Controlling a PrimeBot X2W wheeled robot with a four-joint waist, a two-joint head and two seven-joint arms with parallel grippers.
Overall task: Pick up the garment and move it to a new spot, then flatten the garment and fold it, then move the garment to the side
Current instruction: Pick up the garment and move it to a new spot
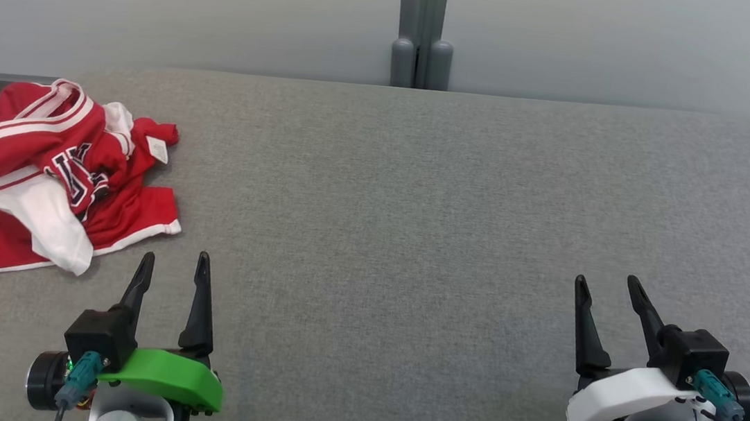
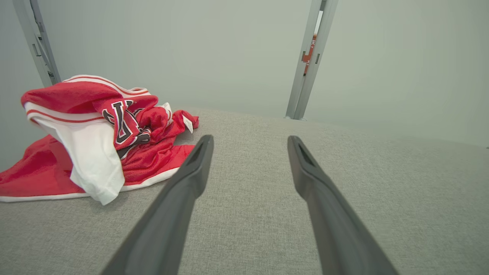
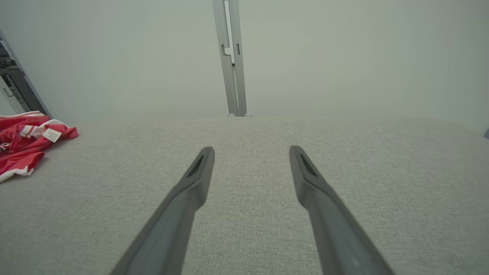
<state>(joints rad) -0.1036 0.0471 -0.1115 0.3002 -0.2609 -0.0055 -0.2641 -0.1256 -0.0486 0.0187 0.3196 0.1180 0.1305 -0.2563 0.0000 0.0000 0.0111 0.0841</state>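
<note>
head cam: red and white jersey (image 1: 52,169) lies crumpled at the far left of the grey fabric tabletop (image 1: 403,206), white tag (image 1: 157,148) showing. left gripper (image 1: 176,256) sits near its front hem, fingers spread wide, holding nothing. right gripper (image 1: 606,279) is well apart at lower right, also spread wide & empty.
left wrist cam: i see the jersey heaped left of my fingers, not touching.
right wrist cam: jersey at far left edge, bare fabric btwn the fingers, grey post (image 3: 231,57) at the back.

garment (image 3: 19,152) cut by edge, tag (image 3: 52,135) unreadable
</note>
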